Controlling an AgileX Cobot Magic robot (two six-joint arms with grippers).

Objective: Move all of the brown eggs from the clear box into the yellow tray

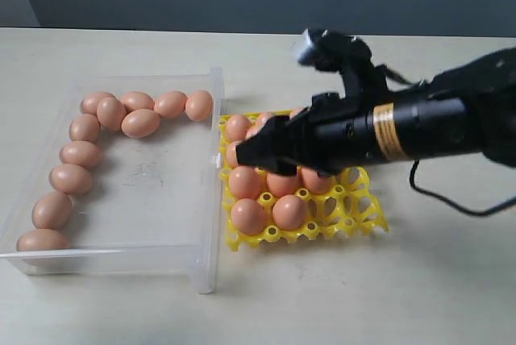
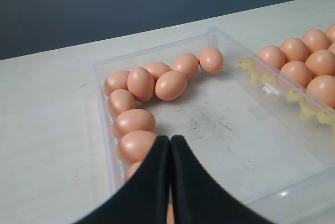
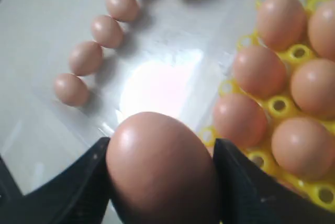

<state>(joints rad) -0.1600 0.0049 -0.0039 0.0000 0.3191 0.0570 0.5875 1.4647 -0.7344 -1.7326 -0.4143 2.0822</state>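
Eleven brown eggs (image 1: 141,122) in clear box (image 1: 206,232); right end effector (image 3: 162,178) grips one

The right arm (image 1: 439,123) is showing as a glossy black cylinder and is wearing a gold-coloured band (image 1: 389,131) around its girth. A grey-faced camera housing (image 1: 310,45) is sitting on a black bracket at the arm's twelve o'clock side. A thin black cable (image 1: 414,174) is trailing out at its five o'clock. The right gripper (image 1: 246,151) is tapering into matte black fingers (image 3: 73,187). The left gripper (image 2: 169,148) is showing two smooth black blades, each curving to a narrow tip.
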